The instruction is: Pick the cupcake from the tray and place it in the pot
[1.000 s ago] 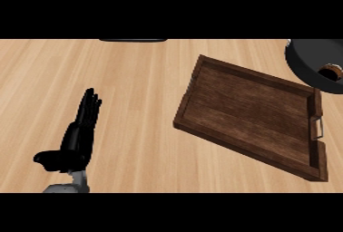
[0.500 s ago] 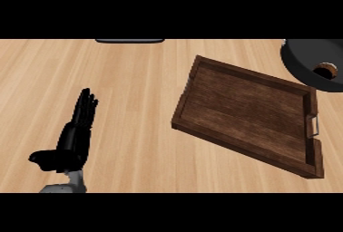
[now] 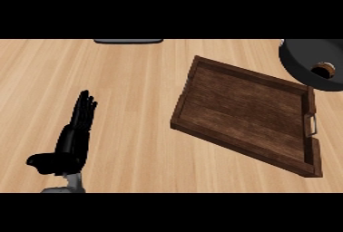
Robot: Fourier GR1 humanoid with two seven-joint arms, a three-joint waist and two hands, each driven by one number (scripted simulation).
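At the lower left the left hand (image 3: 70,144) rests on the pale wooden worktop (image 3: 134,90), its fingers (image 3: 84,108) straight and close together, pointing up and holding nothing. A dark flat object (image 3: 127,41) is cut off by the top edge. Right of the middle lies a brown wooden tray (image 3: 201,97), turned at an angle. The black pot (image 3: 298,56) stands beyond the tray's far right corner, and a small round brown thing, seemingly the cupcake (image 3: 323,69), sits inside it.
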